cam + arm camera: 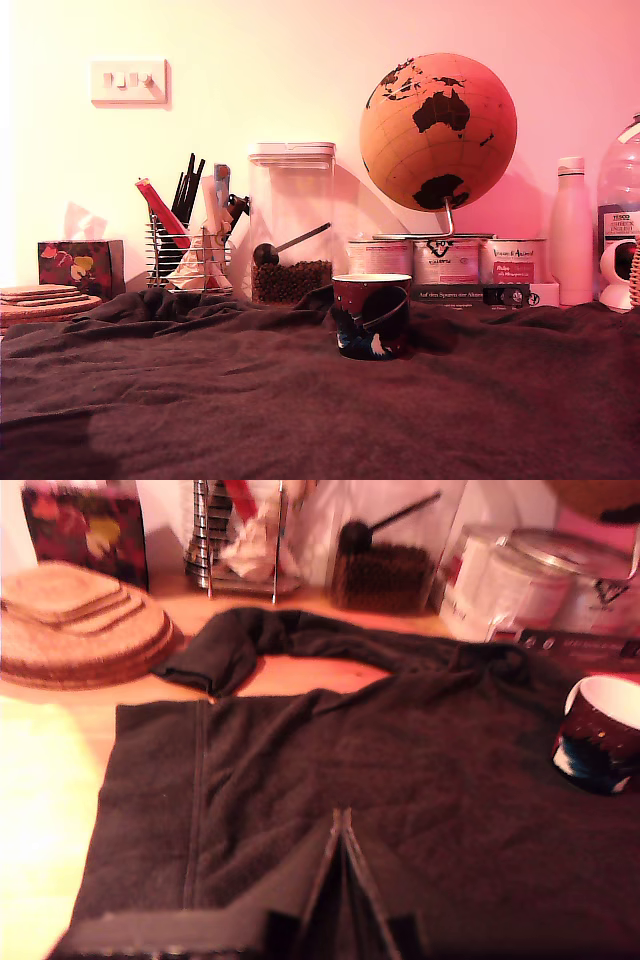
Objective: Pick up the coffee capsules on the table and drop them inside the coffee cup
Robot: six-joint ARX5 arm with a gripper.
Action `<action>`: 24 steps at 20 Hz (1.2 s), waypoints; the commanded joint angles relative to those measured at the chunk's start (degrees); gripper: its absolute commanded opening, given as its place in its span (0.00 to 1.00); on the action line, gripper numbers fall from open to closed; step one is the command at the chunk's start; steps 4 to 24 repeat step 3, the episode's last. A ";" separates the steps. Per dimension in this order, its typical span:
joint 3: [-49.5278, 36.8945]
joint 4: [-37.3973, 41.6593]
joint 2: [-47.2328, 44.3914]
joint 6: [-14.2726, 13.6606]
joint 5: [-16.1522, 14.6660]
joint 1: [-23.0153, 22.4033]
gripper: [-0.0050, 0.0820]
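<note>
- Wrist view gives me the hand (342, 825) low over the dark cloth (330, 770), its two fingers pressed together to a point with nothing between them.
- From the exterior view I cannot see the hand or arm at all.
- I see the cup (371, 316) upright on the cloth-covered bench (200, 400), a little toward the exterior view's right of centre; it is dark with a pale rim and white and teal blotches.
- On the wrist camera the cup (601, 734) stands well apart from the hand, and its inside looks pale.
- I cannot find a capsule in either view.
- Behind the cup in the exterior view I see three pale tins (446, 261) in a row, with a cork globe (438, 131) on a stand above them.
- A clear container (291, 222) holding dark beans and a scoop stands toward the exterior view's left of the tins, and a wire holder (187, 245) of utensils stands beside it.
- Cork mats (75, 625) lie stacked on bare wood beside the cloth's edge, with a floral box (85, 530) behind them.
- A white bottle (571, 232) stands at the exterior view's far right.
</note>
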State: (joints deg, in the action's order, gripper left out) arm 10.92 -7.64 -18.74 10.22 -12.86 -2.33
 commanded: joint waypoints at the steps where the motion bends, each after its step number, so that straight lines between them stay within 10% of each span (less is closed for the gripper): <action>1: -1.29 -1.60 1.62 0.31 0.33 0.07 0.04; 24: -1.29 -4.11 3.89 0.31 0.59 0.07 0.04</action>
